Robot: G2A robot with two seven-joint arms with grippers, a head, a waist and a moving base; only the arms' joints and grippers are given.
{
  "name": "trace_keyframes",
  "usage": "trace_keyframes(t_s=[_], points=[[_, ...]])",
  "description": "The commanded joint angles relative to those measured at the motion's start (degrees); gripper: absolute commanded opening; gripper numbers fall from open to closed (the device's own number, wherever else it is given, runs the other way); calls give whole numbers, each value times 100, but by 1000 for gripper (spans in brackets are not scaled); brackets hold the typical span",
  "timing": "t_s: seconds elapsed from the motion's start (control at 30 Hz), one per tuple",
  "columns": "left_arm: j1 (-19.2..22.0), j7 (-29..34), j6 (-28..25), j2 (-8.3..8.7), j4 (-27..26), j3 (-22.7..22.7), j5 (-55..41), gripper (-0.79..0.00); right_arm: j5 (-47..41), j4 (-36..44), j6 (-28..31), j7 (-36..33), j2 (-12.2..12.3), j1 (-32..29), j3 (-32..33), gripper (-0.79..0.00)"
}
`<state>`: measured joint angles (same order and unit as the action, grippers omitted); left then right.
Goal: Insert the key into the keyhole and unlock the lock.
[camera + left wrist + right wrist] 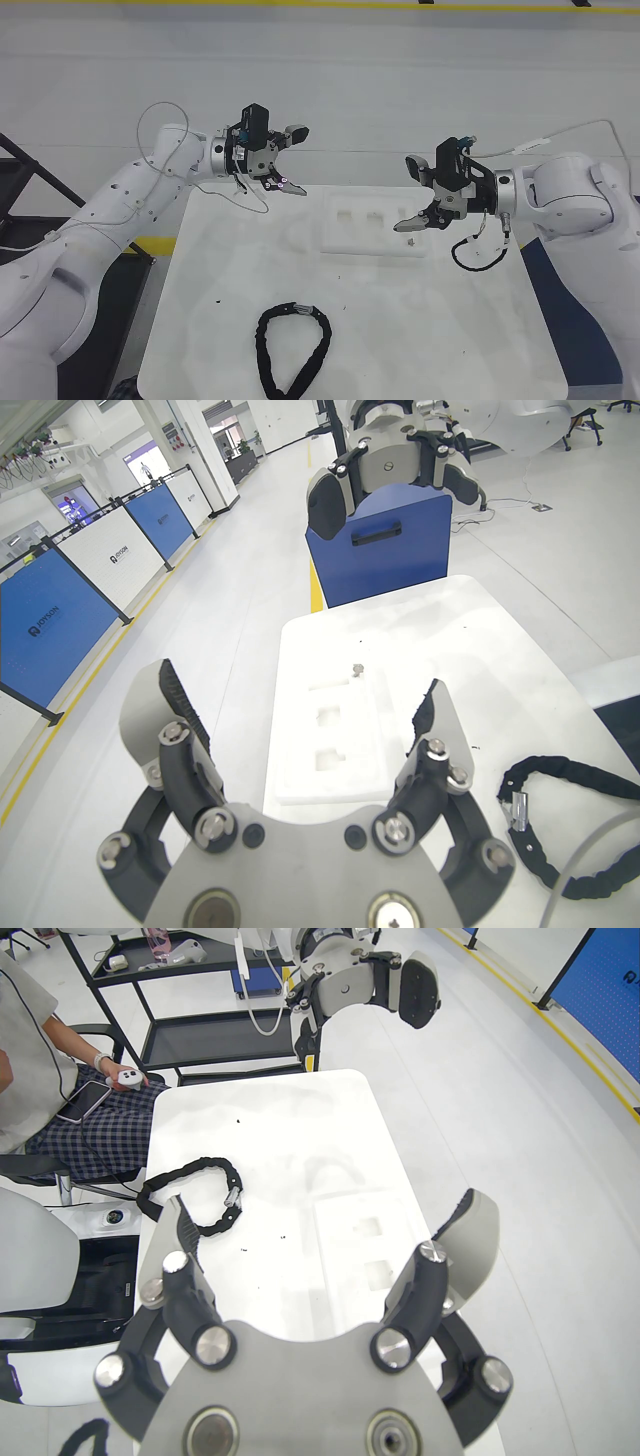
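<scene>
**Key sits at the right gripper's end of the tray; both grippers spread and empty**

The key point(411, 241) lies on the foam tray point(370, 242), at the tray end that faces the right gripper point(409, 196). That gripper hangs high above this end with its fingers spread wide and nothing between them. The key lies well below its lower fingertip and slightly toward the robot's side of the tray. The left gripper point(299, 160) is off the tray's opposite end, above the table's far corner. It too is spread and empty, with the whole length of the tray between it and the key.

By this layout the right arm is much the nearer, and the pick looks like its job: a long drop and a small shift toward the robot. From the left wrist the key point(357, 670) seems to lie roughly along the tray's length, but it is too small there to be sure. The fingers would likely need to close across that line.

The lock point(263, 345), a black sleeved loop, lies flat on the table point(450, 320), well apart from the tray on the robot's side. Its metal cylinder point(520, 807) is on the loop's tray-facing side. The keyhole cannot be made out.
</scene>
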<state>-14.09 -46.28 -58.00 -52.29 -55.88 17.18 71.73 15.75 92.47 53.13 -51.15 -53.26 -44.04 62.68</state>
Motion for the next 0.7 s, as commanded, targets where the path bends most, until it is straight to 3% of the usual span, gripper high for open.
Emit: trace_keyframes(t_s=[0.0, 0.17, 0.67], points=[[0, 0, 0, 0, 0, 0, 0, 0, 0, 0, 0, 0, 0, 0, 0, -1], [0, 0, 0, 0, 0, 0, 0, 0, 0, 0, 0, 0, 0, 0, 0, 0], [0, 0, 0, 0, 0, 0, 0, 0, 390, -945, -1179, 34, 5, -441, -274, 0]])
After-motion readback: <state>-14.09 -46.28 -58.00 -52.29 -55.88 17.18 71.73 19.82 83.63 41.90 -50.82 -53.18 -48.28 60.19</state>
